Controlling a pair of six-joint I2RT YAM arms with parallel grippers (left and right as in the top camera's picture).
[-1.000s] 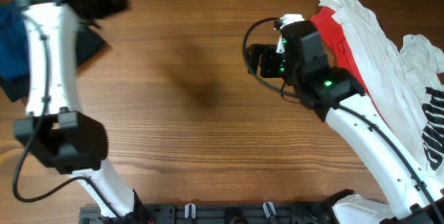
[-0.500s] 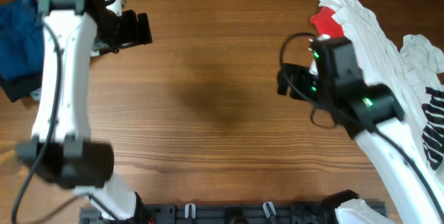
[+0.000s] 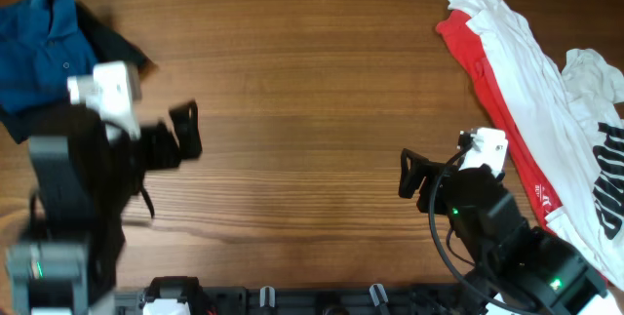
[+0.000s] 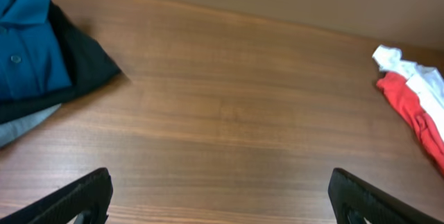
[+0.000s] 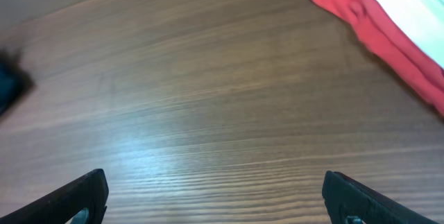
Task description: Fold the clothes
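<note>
A deep-blue polo shirt (image 3: pixel 39 47) lies bunched at the far left of the table, over a dark cloth (image 3: pixel 115 50); it also shows in the left wrist view (image 4: pixel 24 40). A red T-shirt (image 3: pixel 487 81) and a white T-shirt (image 3: pixel 531 71) lie heaped at the right; the right wrist view shows the red one (image 5: pixel 368 23). My left gripper (image 3: pixel 185 135) is open and empty, below and right of the polo; its fingers show in the left wrist view (image 4: pixel 222 196). My right gripper (image 3: pixel 409 174) is open and empty, left of the red shirt, and shows in the right wrist view (image 5: pixel 222 196).
A second white garment with dark print (image 3: pixel 604 159) lies at the right edge. A grey cloth (image 4: pixel 17 130) peeks from under the polo. A black rail (image 3: pixel 322 300) runs along the table's front edge. Bare wooden tabletop (image 3: pixel 302 110) lies between the arms.
Both arms have pulled back toward the front edge. The left gripper has moved away from the polo and the right gripper toward the front and right, alongside the red shirt. Both stay open.
</note>
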